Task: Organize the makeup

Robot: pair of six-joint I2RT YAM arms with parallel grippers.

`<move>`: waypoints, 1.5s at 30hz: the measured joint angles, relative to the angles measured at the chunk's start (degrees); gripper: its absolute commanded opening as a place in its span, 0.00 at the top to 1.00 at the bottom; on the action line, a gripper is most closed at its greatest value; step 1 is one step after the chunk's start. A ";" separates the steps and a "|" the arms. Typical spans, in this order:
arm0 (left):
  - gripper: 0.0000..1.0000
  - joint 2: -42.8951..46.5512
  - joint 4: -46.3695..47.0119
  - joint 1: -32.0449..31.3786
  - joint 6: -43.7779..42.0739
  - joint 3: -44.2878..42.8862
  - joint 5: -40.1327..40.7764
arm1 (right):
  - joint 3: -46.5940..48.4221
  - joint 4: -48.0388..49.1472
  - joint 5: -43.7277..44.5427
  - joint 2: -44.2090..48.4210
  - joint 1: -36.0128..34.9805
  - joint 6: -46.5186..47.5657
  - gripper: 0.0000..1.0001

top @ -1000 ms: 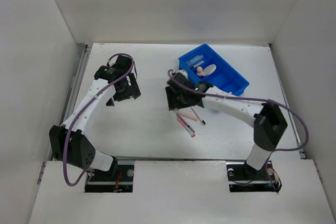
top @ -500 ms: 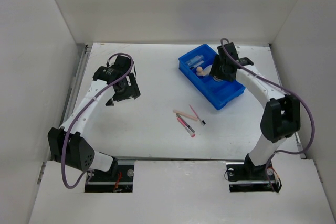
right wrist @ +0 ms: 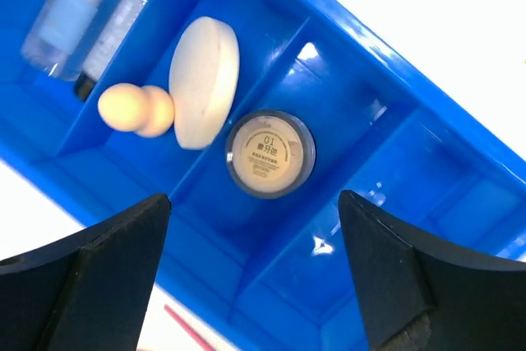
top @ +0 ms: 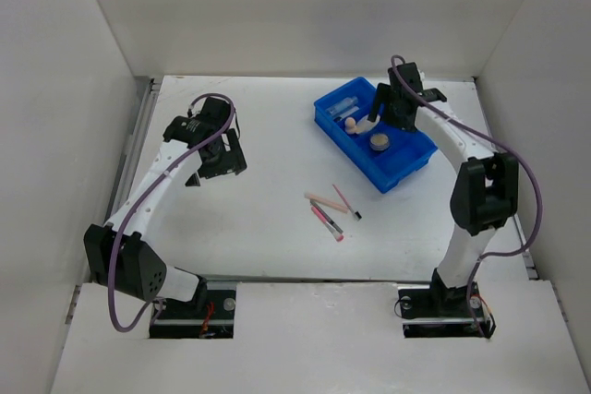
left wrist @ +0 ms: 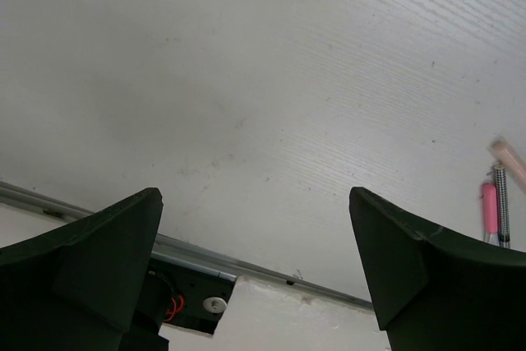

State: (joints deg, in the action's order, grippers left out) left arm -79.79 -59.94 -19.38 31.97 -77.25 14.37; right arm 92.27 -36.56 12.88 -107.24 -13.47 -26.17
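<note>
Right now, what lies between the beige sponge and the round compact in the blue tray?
The cream round pad lies between the beige sponge and the round compact, touching the sponge. The right wrist view shows this most clearly.

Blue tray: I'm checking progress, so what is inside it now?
Inside the blue tray: two clear tubes in the end compartment, a beige sponge and cream round pad together in the next, a round compact in the third. The fingers hide part of it.

The larger clear tube runs past the right wrist view's top edge. A finger (left wrist: 436,277) covers part of the pink pencil (left wrist: 489,211) and dark pencil (left wrist: 500,207).
</note>
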 measured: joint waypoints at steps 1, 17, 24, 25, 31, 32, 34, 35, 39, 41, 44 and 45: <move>0.04 0.00 -0.07 0.00 0.00 -0.07 -0.02 | -0.02 0.02 -0.07 0.63 -0.04 0.09 0.11; 0.04 -0.48 -0.68 0.00 -0.17 -2.51 0.04 | -26.14 5.62 -5.20 22.10 -30.01 -2.80 0.43; 0.04 -0.70 -0.76 0.00 -0.17 -2.51 -0.07 | -29.90 6.64 -7.52 11.32 -37.59 -5.27 0.44; 0.04 -0.70 -0.74 0.00 -0.17 -2.51 -0.15 | -29.90 7.02 -7.52 10.60 -37.59 -5.51 0.46; 0.04 -0.68 -0.76 0.00 -0.17 -2.49 -0.22 | -29.68 8.68 -7.32 6.75 -37.99 -5.64 0.56; 0.04 -0.68 -0.76 0.00 -0.17 -2.49 -0.22 | -29.51 8.72 -7.32 6.08 -38.16 -5.60 0.58; 0.04 -0.68 -0.76 0.00 -0.17 -2.49 -0.20 | -28.83 9.20 -7.13 5.40 -38.40 -5.55 0.62; 0.04 -0.66 -0.76 0.00 -0.17 -2.49 -0.20 | -28.55 9.27 -6.99 5.14 -38.49 -5.57 0.64; 0.04 -0.46 -0.76 0.00 -0.17 -2.43 -0.17 | -28.15 9.60 -6.25 4.66 -38.88 -5.55 0.71; 0.04 -0.33 -0.81 0.00 -0.17 -2.34 -0.17 | -27.85 9.38 -5.51 4.39 -39.10 -5.57 0.82; 0.04 -0.28 -0.79 0.00 -0.17 -2.32 -0.15 | -26.47 8.09 -4.13 3.69 -39.85 -5.55 0.89; 0.04 -0.28 -0.81 0.00 -0.17 -2.29 -0.13 | -25.75 7.13 -3.63 3.63 -40.28 -5.55 0.89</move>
State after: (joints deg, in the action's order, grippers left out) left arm -80.07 -60.75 -19.38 31.79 -79.55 14.24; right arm 66.52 -29.43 9.26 -103.61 -53.76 -31.73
